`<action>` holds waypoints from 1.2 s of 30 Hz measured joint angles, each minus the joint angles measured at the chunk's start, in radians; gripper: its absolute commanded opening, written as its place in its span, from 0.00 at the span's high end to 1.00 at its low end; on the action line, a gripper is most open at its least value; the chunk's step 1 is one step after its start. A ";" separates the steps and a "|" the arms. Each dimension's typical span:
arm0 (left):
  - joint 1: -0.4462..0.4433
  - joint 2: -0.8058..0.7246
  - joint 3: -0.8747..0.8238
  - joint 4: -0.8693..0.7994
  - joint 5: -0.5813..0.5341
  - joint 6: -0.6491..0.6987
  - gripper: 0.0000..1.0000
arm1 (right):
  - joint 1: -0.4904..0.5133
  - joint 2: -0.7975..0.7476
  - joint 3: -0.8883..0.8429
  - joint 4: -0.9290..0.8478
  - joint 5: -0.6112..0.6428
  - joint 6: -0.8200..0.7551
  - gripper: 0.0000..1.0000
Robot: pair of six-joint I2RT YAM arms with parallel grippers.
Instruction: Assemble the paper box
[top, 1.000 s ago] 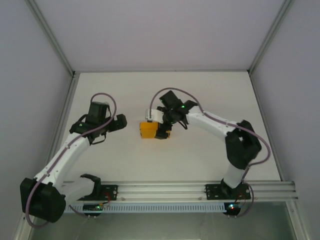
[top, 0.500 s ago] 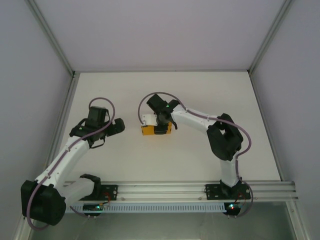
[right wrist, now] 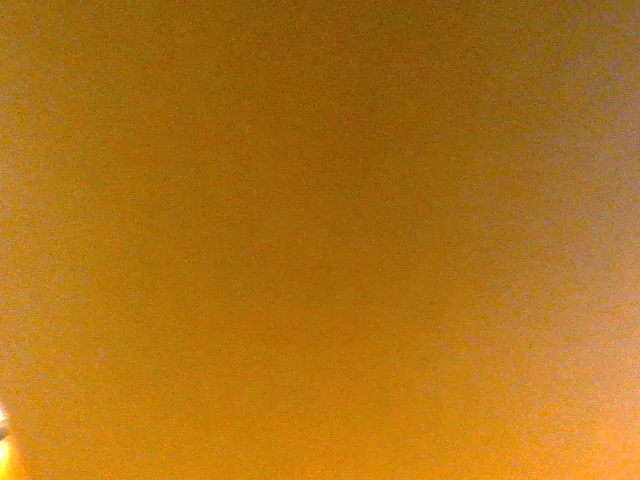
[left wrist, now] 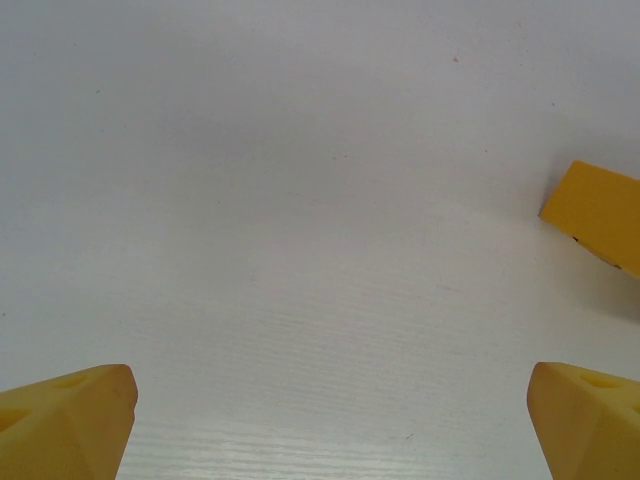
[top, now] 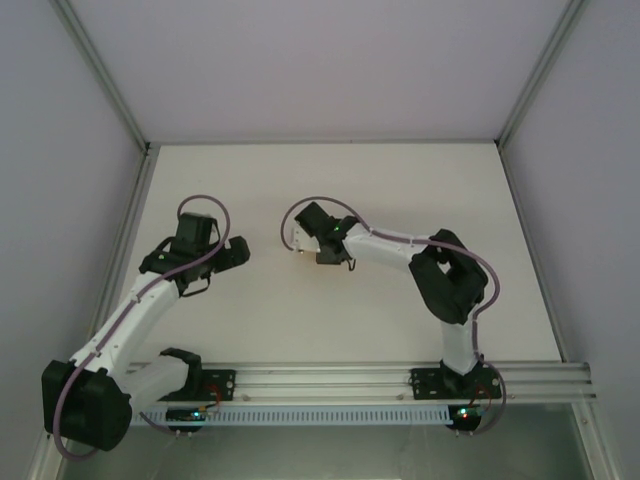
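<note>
Near the table [top: 400,180] centre, the paper box [left wrist: 600,215] is covered by the right gripper [top: 316,248], whose grip cannot be told. The left gripper [left wrist: 335,405] is spread wide, with open tabletop between it and the box's corner.

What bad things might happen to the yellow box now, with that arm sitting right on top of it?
1. The right gripper is so low over the paper box that the card sits right up against its wrist camera. Pushing harder might dent the thin card.
2. The left gripper is open and apart from the box, so nothing braces it. A sideways nudge might slide it across the table.
</note>
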 measured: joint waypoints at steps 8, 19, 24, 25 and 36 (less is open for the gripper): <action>0.000 0.002 -0.030 0.014 0.000 0.000 0.00 | 0.124 -0.121 -0.105 -0.050 -0.014 0.090 0.01; 0.033 0.024 -0.029 0.060 -0.068 0.027 0.00 | 0.065 -0.416 -0.230 -0.061 -0.188 0.215 0.01; 0.120 0.027 -0.064 0.243 -0.214 0.106 0.00 | -0.270 -0.594 -0.344 0.089 -0.256 0.430 0.01; 0.146 0.035 -0.085 0.297 -0.240 0.129 0.00 | -0.348 -0.618 -0.382 0.129 -0.257 0.467 0.01; 0.281 0.286 -0.362 0.956 -0.347 0.362 0.00 | -0.774 -0.529 -0.818 0.663 -0.328 0.679 0.01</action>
